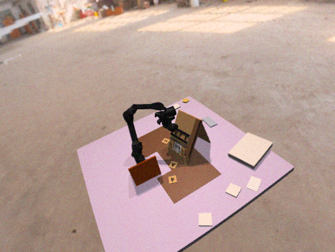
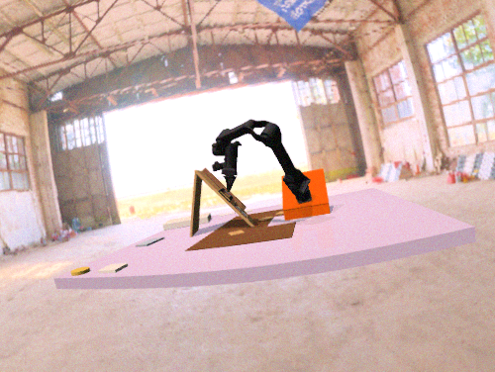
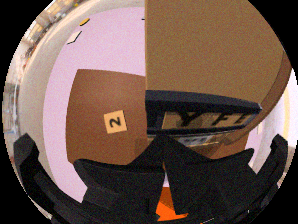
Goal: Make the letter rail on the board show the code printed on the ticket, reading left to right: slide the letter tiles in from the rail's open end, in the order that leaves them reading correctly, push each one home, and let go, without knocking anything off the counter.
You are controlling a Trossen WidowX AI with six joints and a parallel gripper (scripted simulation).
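From the top view I see most of the pink desk [image 1: 110,187] [image 2: 376,218], with the sloped board [image 1: 190,121] [image 2: 212,180] [image 3: 215,50] standing on a brown mat [image 1: 191,187] [image 2: 247,238] [image 3: 100,90] and my tool [image 1: 175,129] [image 2: 229,189] [image 3: 161,137] at the end of the rail [image 1: 181,135] [image 3: 200,99] nearer the yellow disc [image 1: 185,100] [image 2: 80,271] [image 3: 85,22]. Three loose tiles lie on the mat, two of them, a middle tile [image 1: 173,165] and an outer tile [image 1: 172,179], on the far side of the board from the third; their letters are too small for me to read here. A thick pale block [image 1: 251,149] sits well apart on the desk. The exterior view gives me what the top one hides: the board leans back on a rear prop [image 2: 196,208], and the tool points down over its sloping face, with an orange panel [image 1: 145,171] [image 2: 317,193] [image 3: 170,210] upright by the arm's foot. The wrist view alone lets me read characters: Y, F and probably E stand in the rail, and the loose tile marked 2 [image 1: 165,141] [image 2: 237,232] [image 3: 115,121] lies on the mat beside the board. The tool's fingertips are together, narrow, with nothing visible gripped; I cannot tell whether they touch a tile.
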